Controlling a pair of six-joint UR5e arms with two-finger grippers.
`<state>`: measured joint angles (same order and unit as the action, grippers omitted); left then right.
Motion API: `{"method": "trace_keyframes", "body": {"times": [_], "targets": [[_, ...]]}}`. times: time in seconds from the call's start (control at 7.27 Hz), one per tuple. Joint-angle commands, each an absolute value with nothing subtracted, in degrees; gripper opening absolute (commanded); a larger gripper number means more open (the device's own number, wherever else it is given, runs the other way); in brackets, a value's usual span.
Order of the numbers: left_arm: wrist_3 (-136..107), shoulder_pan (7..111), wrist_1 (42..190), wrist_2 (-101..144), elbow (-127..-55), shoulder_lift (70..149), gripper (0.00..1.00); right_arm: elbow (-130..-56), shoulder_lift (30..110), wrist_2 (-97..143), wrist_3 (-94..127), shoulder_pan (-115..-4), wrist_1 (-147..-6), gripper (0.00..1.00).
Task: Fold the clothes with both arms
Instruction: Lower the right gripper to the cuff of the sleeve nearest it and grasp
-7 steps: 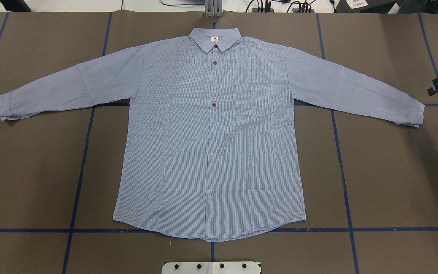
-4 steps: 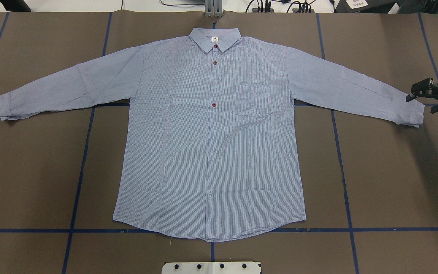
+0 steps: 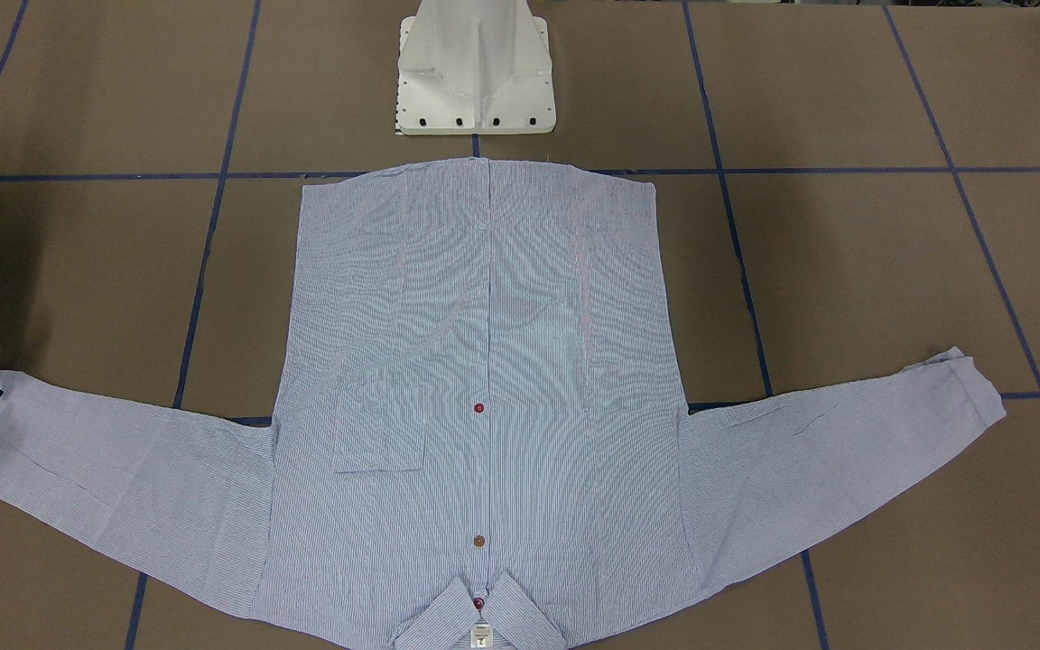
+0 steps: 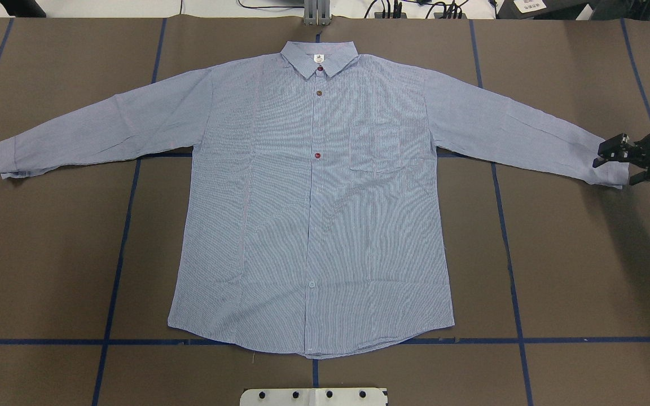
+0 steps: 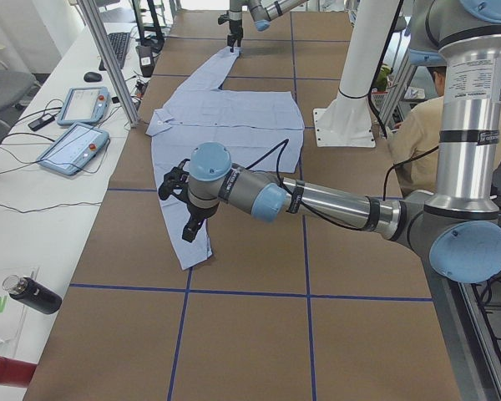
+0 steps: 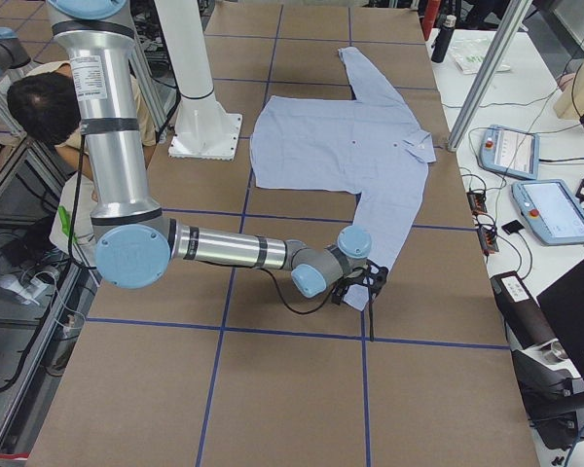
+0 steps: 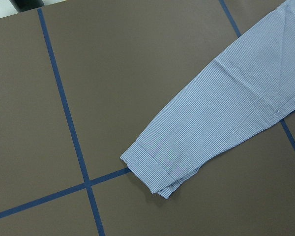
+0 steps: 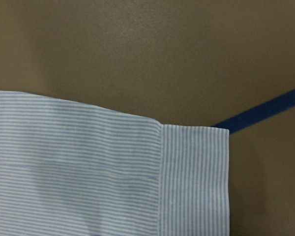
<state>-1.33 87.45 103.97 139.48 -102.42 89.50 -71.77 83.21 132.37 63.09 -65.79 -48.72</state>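
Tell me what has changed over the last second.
The right hand moved leftward and toward the robot, and now sits open at the end of the sleeve cuff; it has not closed on the cloth. The shirt stayed flat and spread, unmoved.

Table (image 4: 584, 270) — brown covering, blue tape grid (image 4: 584, 340). White side bench (image 5: 25, 217) along one edge — two teach pendants (image 5: 73, 149), keyboard (image 5: 117, 46), mouse (image 5: 93, 77), black bottle (image 5: 32, 295). Aluminium frame posts (image 5: 108, 58).
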Motion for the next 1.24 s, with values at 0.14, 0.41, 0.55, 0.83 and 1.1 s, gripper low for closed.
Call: {"method": "trace_keyframes", "body": {"times": [0.14, 0.41, 0.55, 0.83, 1.1], "targets": [[-1.41, 87.45, 103.97, 139.48, -102.48, 89.56, 0.99, -72.16, 84.19, 132.28, 63.46, -65.65, -48.69, 0.81], [-1.41, 87.45, 103.97, 139.48, -102.74, 89.56, 0.99, -72.42, 84.72, 132.27, 63.46, -65.74, -48.69, 0.79], [-1.41, 87.45, 103.97, 139.48, -102.92, 89.65, 0.99, -73.47, 85.86, 132.28, 63.46, -65.74, -48.69, 0.75], [-1.41, 87.45, 103.97, 139.48, -103.01, 89.65, 0.99, -75.23, 87.19, 132.19, 64.94, -65.74, -48.69, 0.42], [-1.41, 87.45, 103.89, 139.48, -103.18, 89.56, 0.99, -75.41, 87.01, 131.57, 66.09, -65.65, -48.60, 0.00]]}}
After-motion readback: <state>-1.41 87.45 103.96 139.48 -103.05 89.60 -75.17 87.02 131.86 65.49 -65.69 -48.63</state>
